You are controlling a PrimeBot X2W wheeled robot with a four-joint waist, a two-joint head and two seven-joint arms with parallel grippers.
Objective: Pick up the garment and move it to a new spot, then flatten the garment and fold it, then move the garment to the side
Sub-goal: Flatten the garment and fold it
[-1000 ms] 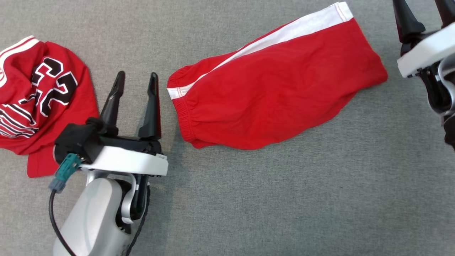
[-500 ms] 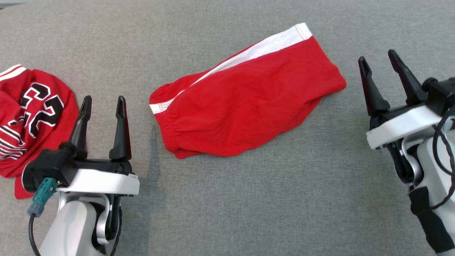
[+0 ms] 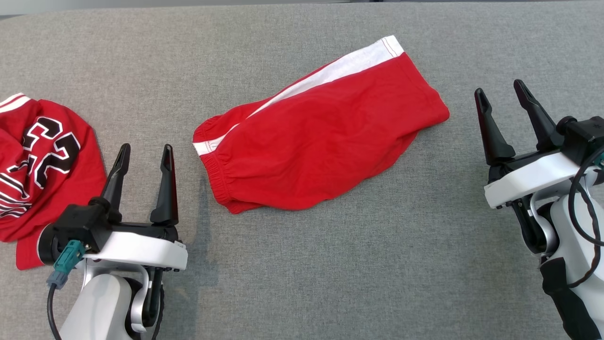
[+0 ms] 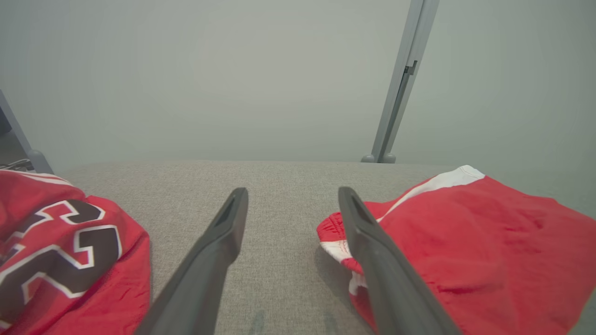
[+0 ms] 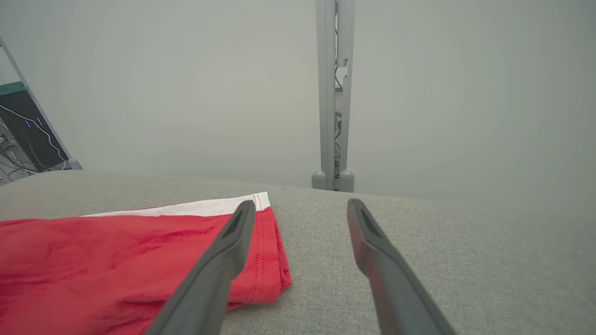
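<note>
1. Red shorts (image 3: 321, 141) lie near the middle of the grey surface (image 3: 330, 264), set diagonally. The elastic waistband (image 3: 214, 165) points to our left and the leg hem (image 3: 424, 87) to the far right, with a white stripe (image 3: 330, 75) along the far edge.
2. The left end effector (image 3: 146, 148) hovers just beside the waistband, not touching it. Its fingers are spread wide and hold nothing.
3. The right end effector (image 3: 499, 88) sits near the hem end, apart from the cloth. It is also wide and empty.
4. A red jersey (image 3: 42, 160) with black numbers is bunched at the left edge, just beside the left end effector and well apart from the shorts.
5. Handling, as we judge it: the shorts are thin knit, light and floppy. They will sag when lifted and drag on the fabric surface. Nothing can break, but the layers could slide apart.
6. Where to hold: the gathered waistband is the thickest part and the best pinch for the left side. The hem corner by the stripe suits the right. We would pinch through all layers and raise both ends together.
7. Stage: the shorts look laid leg over leg and fairly flat. We judge that the final fold or the move aside is what is left, but we are not certain.
</note>
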